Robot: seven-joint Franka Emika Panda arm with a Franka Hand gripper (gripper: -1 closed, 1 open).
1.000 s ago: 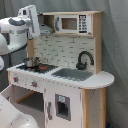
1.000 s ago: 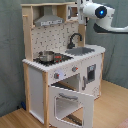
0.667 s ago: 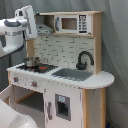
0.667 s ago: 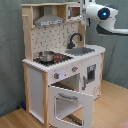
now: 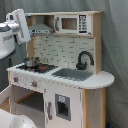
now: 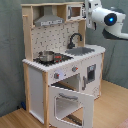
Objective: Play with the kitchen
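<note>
The kitchen (image 5: 62, 75) fills the middle of both exterior views, standing on a wooden floor (image 6: 112, 107) before a grey curtain. On its counter (image 5: 100, 80) sit a small pot (image 5: 31, 61) on the stove, a sink (image 5: 72, 74) and a black faucet (image 5: 84, 59); a grey hood (image 6: 49, 21) hangs above. In the second exterior view the oven door (image 6: 70, 102) hangs open, swung out sideways. The arm's white head (image 6: 107, 20) sits at the upper right of that frame, beside the kitchen's top; the pincer is open.
</note>
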